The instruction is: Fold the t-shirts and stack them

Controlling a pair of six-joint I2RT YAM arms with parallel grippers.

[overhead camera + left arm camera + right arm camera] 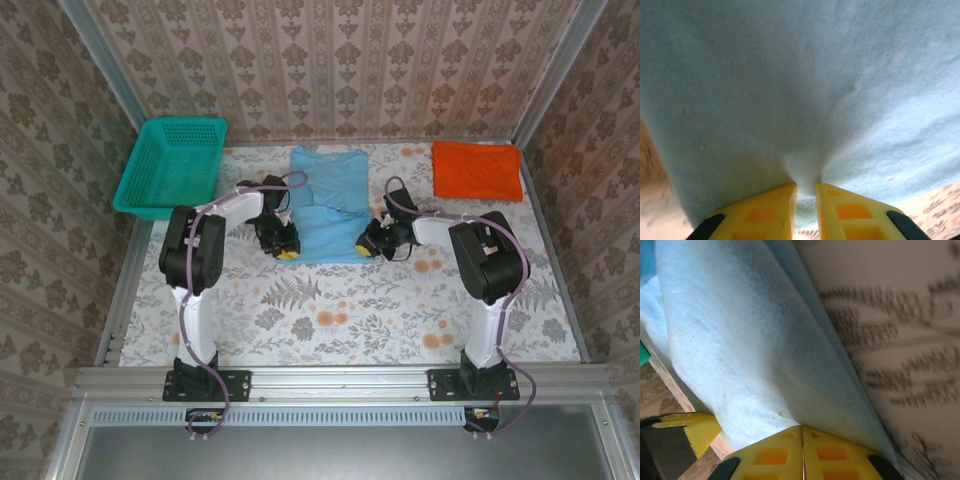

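**Light blue t-shirt** (328,205): spread at the middle of the table, collar toward the far wall, held at both near corners.

**Left gripper** (287,251): its yellow fingers (771,212) are drawn together on a tuck of cloth at the near-left corner.

**Right gripper** (367,249): its fingers (774,456) are pressed tight on the near-right hem.

**Orange t-shirt** (477,170): lies folded at the far right, well apart from the blue one.

**Risks:** each grip takes only a thin pinch, which may slip free under tension. Unequal travel of the two arms would probably skew the fold or bunch the cloth.

**Room:** the bare patterned table (330,315) is open toward the bases. The teal mesh basket (185,123) occupies the far-left corner, near the left arm. The enclosure walls stand close on three sides.
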